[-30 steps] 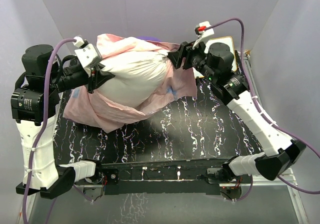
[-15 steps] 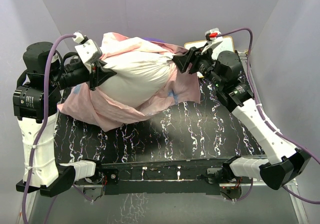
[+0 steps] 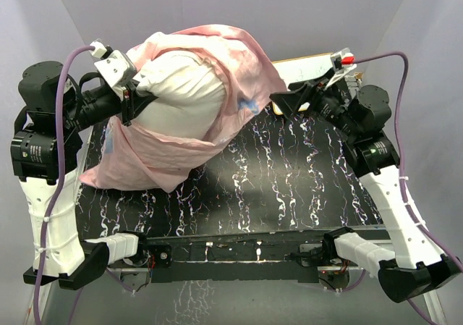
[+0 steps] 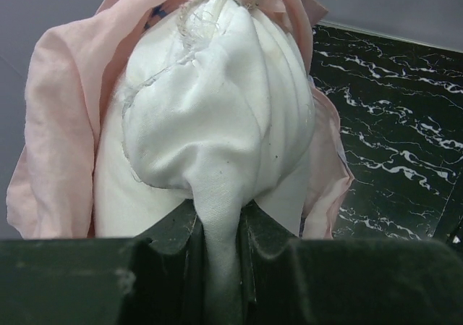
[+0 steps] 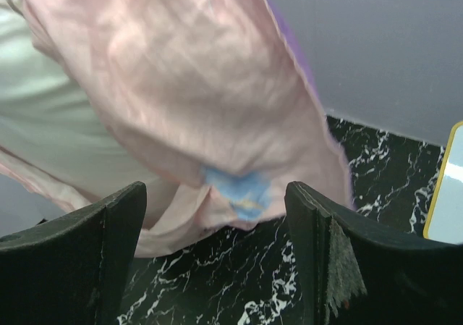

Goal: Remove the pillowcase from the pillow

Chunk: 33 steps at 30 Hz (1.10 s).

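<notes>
Black, white-veined marble table (image 3: 289,187) fills our view, with grey walls around it. At ten o'clock the left end effector (image 3: 134,97) is clamped on a corner of the plump white rectangular pillow (image 3: 184,97), held above the table. The soft fabric pillowcase (image 3: 242,68), pale pink side outward, drapes over the pillow and hangs toward eight o'clock. At two o'clock the right end effector (image 3: 283,106) stands wide and empty, just beside the cloth. We judge the peeling about half done; next it should grip the pink hem and pull toward three o'clock.
</notes>
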Available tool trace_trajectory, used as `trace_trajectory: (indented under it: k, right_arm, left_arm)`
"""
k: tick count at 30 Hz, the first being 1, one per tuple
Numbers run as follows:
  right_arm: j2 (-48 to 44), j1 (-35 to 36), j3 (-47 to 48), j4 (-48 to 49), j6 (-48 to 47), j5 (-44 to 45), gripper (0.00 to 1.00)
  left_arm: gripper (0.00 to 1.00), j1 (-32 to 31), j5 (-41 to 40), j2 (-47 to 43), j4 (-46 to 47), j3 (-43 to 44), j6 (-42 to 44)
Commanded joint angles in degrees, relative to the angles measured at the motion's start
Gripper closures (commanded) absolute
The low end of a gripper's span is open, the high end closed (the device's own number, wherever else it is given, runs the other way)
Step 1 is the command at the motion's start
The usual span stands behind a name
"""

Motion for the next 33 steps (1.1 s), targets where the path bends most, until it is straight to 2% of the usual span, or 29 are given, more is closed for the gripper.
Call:
trace_trajectory:
  k: [1, 4, 9, 14, 19, 26, 29, 33]
  right_arm:
    - [1.2, 0.1, -2.7, -0.6, -2.0, -1.5, 0.19]
    - [4.2, 0.1, -1.9, 1.8, -3.0, -6.3, 0.10]
    - [10.0, -0.1, 3.6, -1.0, -9.4, 4.0, 0.02]
    - [16.4, -3.1, 10.9, -1.6, -13.1, 4.9, 0.02]
    - [15.2, -3.4, 9.9, 4.3, -16.6, -3.6, 0.02]
    - [15.5, -3.4, 9.7, 9.0, -14.1, -26.2, 0.01]
    - [17.3, -3.4, 11.0, 8.0, -11.9, -24.9, 0.13]
    - [20.4, -3.4, 13.8, 3.9, -11.4, -17.0, 0.40]
  left_arm:
    - [1.00, 0.3, 0.7, -1.6, 6.3, 3.2, -1.8]
    - [1.00, 0.4, 0.6, -1.6, 5.2, 4.4, -1.1]
    - [1.00, 0.4, 2.0, -1.8, 2.3, 6.8, -0.4]
    - [1.00, 0.4, 3.9, -1.5, -1.0, 9.2, -0.1]
    - [1.00, 0.4, 3.9, -2.2, -1.7, 7.7, 0.7]
    - [1.00, 0.3, 4.8, -2.0, -0.6, 6.8, 0.0]
    - [1.00, 0.3, 5.0, -2.2, -0.8, 7.0, 0.1]
    - [1.00, 0.3, 5.5, -1.9, -2.2, 9.0, 0.5]
